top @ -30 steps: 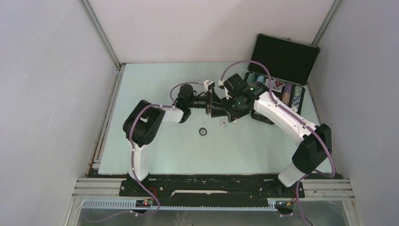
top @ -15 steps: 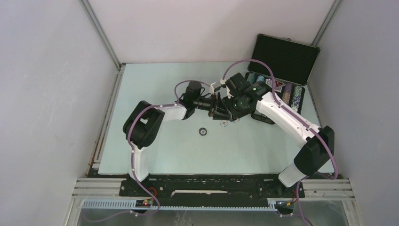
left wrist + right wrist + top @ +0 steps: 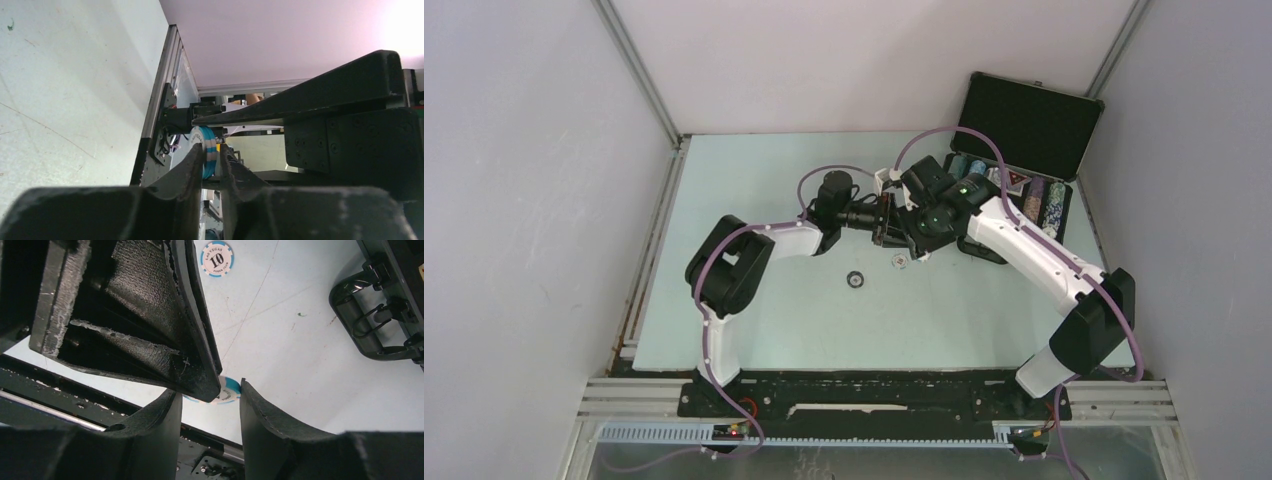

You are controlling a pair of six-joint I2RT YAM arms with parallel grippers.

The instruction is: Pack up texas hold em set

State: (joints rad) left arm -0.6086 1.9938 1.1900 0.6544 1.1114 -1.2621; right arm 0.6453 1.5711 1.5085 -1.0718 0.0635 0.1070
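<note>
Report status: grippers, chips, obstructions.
Left gripper shut on blue chip. Right gripper closed, fingers holding it by the rim. Briefcase open. Ten chip, dark disc loose on table.

The left arm rises from its base to a bent elbow on the left. Its forearm runs level toward the right, with the wrist rolled so the gripper lies sideways. The left gripper is clamped on a blue-and-white poker chip, held on edge between the fingertips. The right arm stretches long from its base, leaning left and away, wrist tipped downward. The right gripper has its fingers closed on opposite edges of the chip. I can't tell whether the two grippers touch.
</note>
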